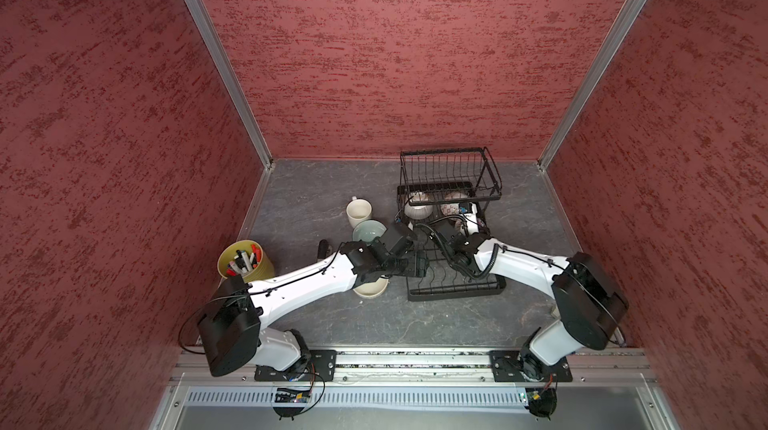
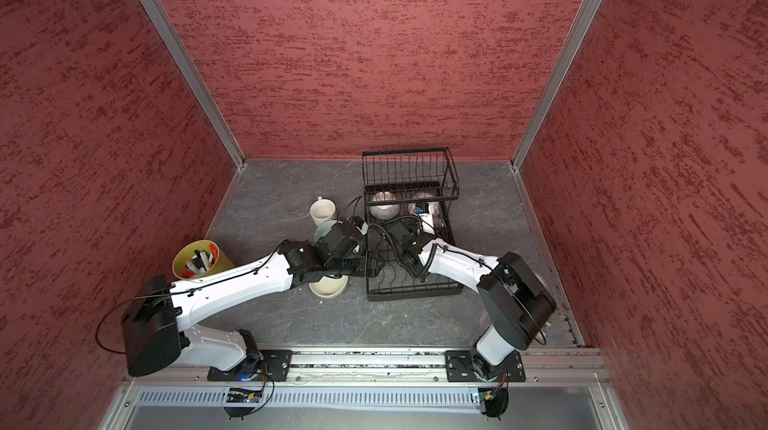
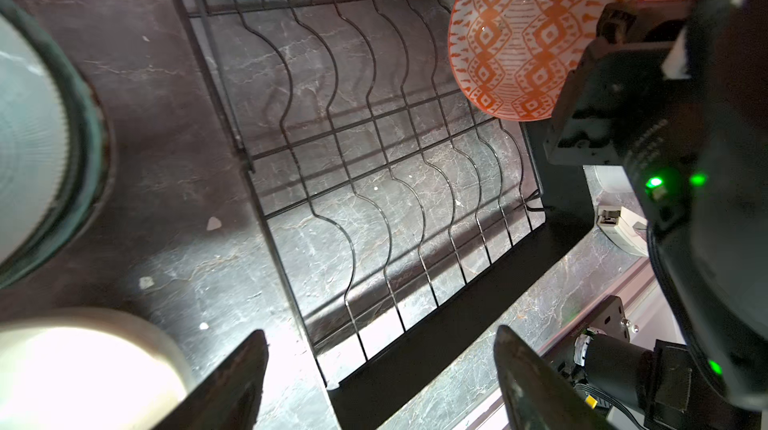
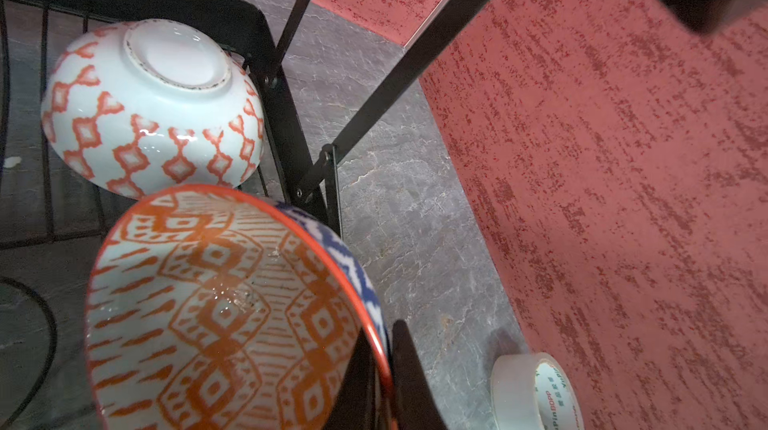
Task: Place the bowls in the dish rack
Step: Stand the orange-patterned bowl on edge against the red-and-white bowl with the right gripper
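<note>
**Right gripper has the orange-patterned bowl by the rim**

Jaws are pinched shut on it, and the bowl hangs tilted inside the dish rack, just short of a diamond-print bowl with its base showing. We reckon the trick is lowering the rim between two wavy wires before we let go, without bumping that neighbour. Further out, the left gripper hovers spread wide and empty, a pale green bowl and a cream bowl beside it, outside the rack.

Mottled red walls — aluminium corner rails — grey marbled tabletop.
</note>
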Controlling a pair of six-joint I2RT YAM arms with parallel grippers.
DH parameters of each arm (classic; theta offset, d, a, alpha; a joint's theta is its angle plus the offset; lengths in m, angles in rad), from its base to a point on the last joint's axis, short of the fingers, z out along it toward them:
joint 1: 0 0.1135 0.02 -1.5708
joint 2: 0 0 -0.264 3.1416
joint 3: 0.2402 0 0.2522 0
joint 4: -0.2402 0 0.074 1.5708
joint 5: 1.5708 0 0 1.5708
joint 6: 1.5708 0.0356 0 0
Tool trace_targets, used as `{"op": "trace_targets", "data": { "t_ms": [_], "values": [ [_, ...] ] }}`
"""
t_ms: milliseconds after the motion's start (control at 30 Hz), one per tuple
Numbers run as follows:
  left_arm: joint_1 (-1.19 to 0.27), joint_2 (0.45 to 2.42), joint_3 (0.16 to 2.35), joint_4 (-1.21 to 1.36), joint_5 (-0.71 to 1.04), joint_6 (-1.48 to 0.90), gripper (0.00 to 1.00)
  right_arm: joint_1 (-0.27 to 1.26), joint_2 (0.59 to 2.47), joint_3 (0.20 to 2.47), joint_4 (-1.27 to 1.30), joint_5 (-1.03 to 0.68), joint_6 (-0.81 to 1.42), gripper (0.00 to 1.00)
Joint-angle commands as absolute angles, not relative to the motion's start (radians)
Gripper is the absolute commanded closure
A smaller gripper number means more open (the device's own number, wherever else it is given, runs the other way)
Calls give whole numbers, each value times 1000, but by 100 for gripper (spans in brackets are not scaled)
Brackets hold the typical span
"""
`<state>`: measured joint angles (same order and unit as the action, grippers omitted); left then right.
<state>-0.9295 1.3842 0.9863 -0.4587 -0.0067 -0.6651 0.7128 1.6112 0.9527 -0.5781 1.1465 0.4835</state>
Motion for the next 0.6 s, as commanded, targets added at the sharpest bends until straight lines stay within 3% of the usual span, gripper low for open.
{"op": "trace_targets", "data": {
  "t_ms": [0,567],
  "values": [
    [-918,1344,962,-451,-45,-671,15,719,1635,973,-530,1266,449,100],
    [-849,1257,914,-466,-51,-670,14,734,1738,1027,-459,1371,336,100]
  ]
}}
